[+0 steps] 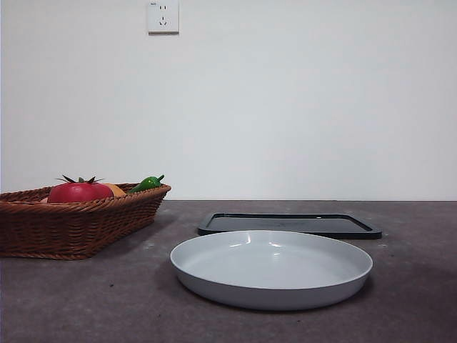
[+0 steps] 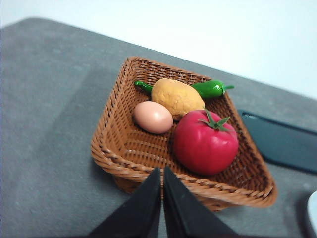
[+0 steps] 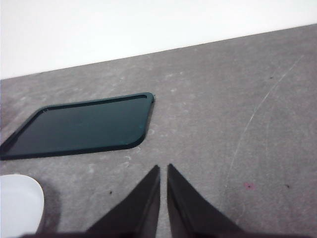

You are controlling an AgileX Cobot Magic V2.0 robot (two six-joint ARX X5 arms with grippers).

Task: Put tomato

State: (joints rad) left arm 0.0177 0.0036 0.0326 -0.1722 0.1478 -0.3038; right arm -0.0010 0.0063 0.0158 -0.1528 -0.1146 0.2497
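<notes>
The red tomato with a green calyx lies in a brown wicker basket, and shows above the basket rim in the front view. My left gripper is shut and empty, above the basket's near rim, apart from the tomato. My right gripper is shut and empty over bare table near the black tray. Neither arm shows in the front view.
The basket also holds an egg, an orange-yellow potato-like item and a green pepper. A grey-white round plate sits in the front middle, with the flat black tray behind it.
</notes>
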